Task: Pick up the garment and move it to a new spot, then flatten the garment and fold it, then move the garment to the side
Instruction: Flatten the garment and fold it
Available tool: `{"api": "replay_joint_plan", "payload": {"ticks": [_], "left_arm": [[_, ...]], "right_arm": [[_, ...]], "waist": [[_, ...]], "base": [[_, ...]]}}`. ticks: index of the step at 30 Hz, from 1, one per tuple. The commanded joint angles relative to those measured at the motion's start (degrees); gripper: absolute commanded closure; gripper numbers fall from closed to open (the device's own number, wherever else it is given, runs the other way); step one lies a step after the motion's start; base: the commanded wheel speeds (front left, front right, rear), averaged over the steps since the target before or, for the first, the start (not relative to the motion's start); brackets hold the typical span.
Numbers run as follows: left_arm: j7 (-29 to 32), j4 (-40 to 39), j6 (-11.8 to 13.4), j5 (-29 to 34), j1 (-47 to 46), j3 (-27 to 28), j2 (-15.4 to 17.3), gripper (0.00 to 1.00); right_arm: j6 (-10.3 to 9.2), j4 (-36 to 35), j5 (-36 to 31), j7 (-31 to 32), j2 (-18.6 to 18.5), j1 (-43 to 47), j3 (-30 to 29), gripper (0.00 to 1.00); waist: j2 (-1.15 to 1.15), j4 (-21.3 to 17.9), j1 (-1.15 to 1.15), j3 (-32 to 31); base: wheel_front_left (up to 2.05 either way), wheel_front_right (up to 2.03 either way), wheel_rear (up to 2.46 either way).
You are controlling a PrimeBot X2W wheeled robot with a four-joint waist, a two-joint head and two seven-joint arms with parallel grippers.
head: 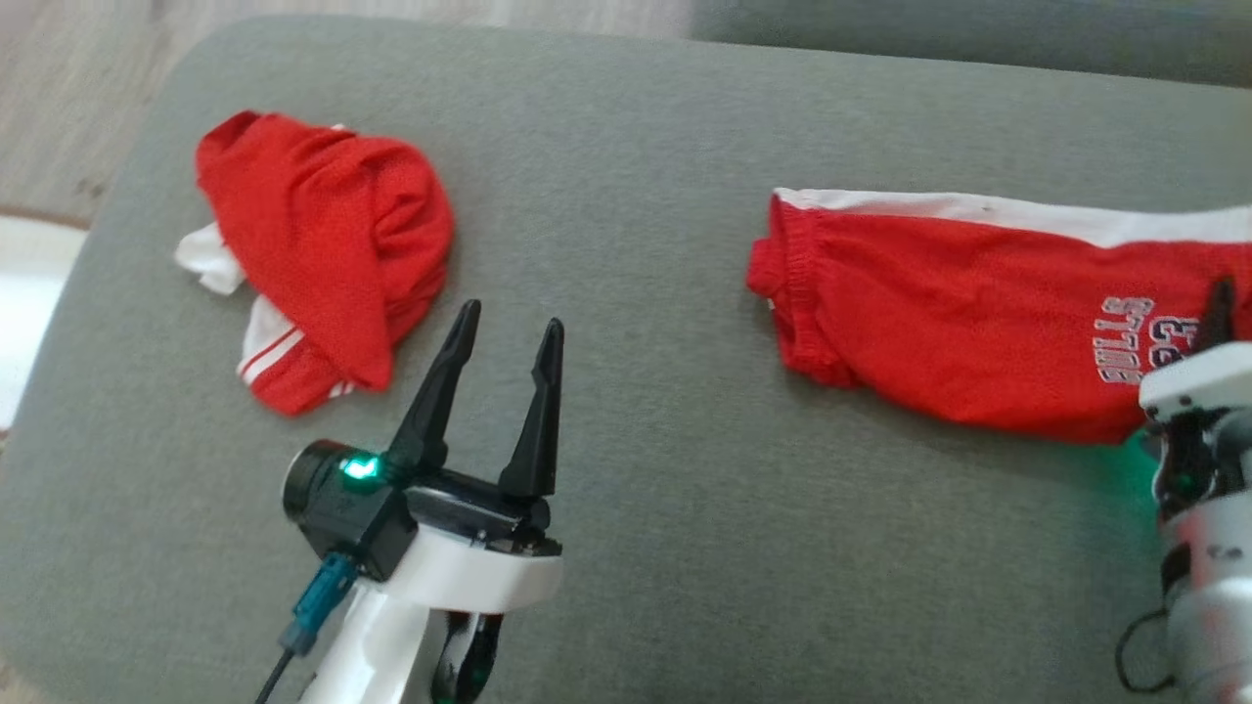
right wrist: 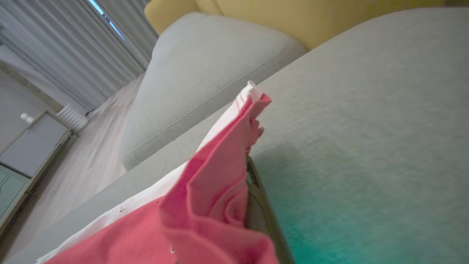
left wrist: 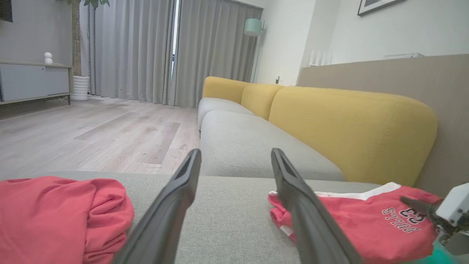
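Right tool (head: 1219, 305) is shut, pinching a fold of the red garment (head: 959, 323) at its right-hand part, right beside the print. In the right wrist view the fabric (right wrist: 212, 190) bunches up in ridges over one dark finger (right wrist: 258, 209), with the white edge peaking at the top. Print (head: 1125, 342) reads "BULLS" with "23" next to it, white outlined letters, sideways from the head camera. The garment looks like shorts: gathered elastic waistband at its left end, a wide white stripe along the far edge, matte knit cloth. It lies mostly flat on the right half of the grey upholstered seat (head: 636, 196), which has a fine woven texture and rounded corners. Left tool (head: 514, 315) is wide open with nothing in it, fingers tapered and black, over bare seat between the two cloth items. Second item: crumpled red garment (head: 333, 254), mesh-like weave, heaped in a rounded lump with white striped trim (head: 269, 357) poking out below, on the left half of the seat, well apart from the shorts. Green status light (head: 360, 467) is on by the left wrist, and a green glow (head: 1135, 455) falls on the seat by the right tool. Left wrist view: yellow sofa back (left wrist: 348, 124), grey curtains (left wrist: 146, 47), pale wood floor (left wrist: 91, 135).
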Motion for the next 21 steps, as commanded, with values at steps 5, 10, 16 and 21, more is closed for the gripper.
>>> {"api": "replay_joint_plan", "payload": {"ticks": [5,10,16,21], "left_arm": [[-0.29,0.04,-0.75,2.98,-2.18,3.79,0.16,0.00],[-0.29,0.59,-1.15,3.69,-3.19,5.13,0.16,0.00],[-0.29,1.14,-1.54,3.08,-3.74,4.23,0.16,0.00],[-0.29,1.52,-1.71,2.75,-3.72,3.16,0.16,0.00]], "right_arm": [[-0.05,-8.09,-1.74,-3.27,2.80,4.09,1.08,1.00],[-0.05,-11.88,-3.23,-1.85,5.26,5.88,1.62,1.00],[-0.05,-14.59,-5.47,-1.91,6.40,4.40,1.56,1.00],[-0.05,-17.13,-6.01,-2.00,7.08,3.18,3.20,1.00]], "waist": [[0.00,-4.39,0.01,-1.14],[0.00,-6.93,0.01,-0.03],[0.00,-6.32,0.01,0.94],[0.00,-4.70,0.01,0.73]], "base": [[0.00,0.00,0.00],[0.00,0.00,0.00],[0.00,0.00,0.00],[0.00,0.00,0.00]]}}
